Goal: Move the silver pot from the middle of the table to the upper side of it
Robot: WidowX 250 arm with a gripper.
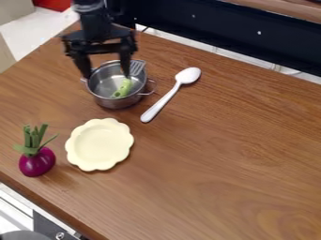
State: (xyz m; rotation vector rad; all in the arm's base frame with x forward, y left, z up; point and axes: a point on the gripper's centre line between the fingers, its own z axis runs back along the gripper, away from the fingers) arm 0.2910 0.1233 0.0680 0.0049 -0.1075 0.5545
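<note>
Sitting toward the upper-left corner of the counter (219,168), the silver pot (111,102) holds a green-handled slotted utensil (123,88), and the black claw (106,76) hangs right over it, open, fingers spread apart. A white spoon (166,99) slants just to its right; below lies a scalloped cream plate (99,144), with a purple onion (37,162) beside that, near the lower-left edge.

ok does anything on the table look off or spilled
Nothing looks spilled or damaged. One slightly odd thing: in the pot, a slotted spatula seems to rest upside down, green handle at the bottom, head up at the rim.
</note>
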